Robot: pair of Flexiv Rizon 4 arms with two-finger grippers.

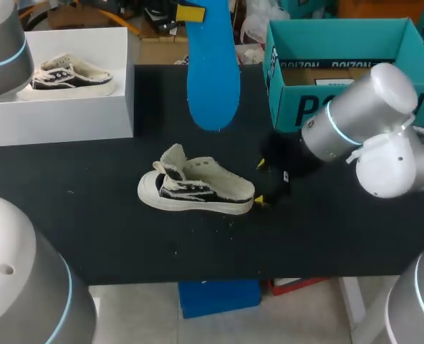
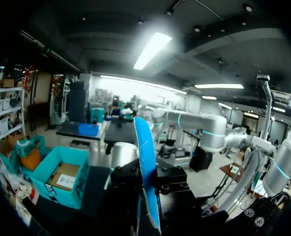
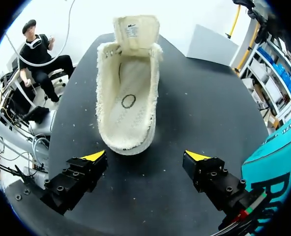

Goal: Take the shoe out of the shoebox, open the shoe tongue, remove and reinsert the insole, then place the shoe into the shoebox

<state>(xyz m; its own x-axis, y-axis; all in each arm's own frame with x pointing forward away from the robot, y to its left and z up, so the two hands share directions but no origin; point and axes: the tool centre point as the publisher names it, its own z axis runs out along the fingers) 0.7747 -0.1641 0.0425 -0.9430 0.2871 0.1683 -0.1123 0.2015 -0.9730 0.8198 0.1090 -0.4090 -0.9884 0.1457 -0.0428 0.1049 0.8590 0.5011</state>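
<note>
The shoe (image 1: 198,190) lies upright on its sole on the black table (image 1: 341,236), outside both boxes, its tongue (image 3: 135,29) folded back and its bare inner bed exposed. It is judged to be light, with a soft, frayed canvas upper that will give under pressure and a stiffer rubber sole. A hold across the heel rim or the sole sides is judged the firmest.

Just behind the shoe's heel, the right gripper (image 1: 260,183) is held low with its fingers spread wide on either side, and nothing is touched by them.

Above and beyond the shoe, the blue insole (image 1: 213,79) is hung upright, pinched at its upper end by the left gripper (image 2: 148,184). It is thin and is judged flexible and light, so it may bend on reinsertion.

Further back, to the heel side of the shoe, the teal shoebox (image 1: 341,107) stands open. Only a brown card (image 1: 312,73) is seen on its floor. Far off on the toe side, a second shoe (image 1: 69,72) is kept in a white box (image 1: 54,118).
</note>
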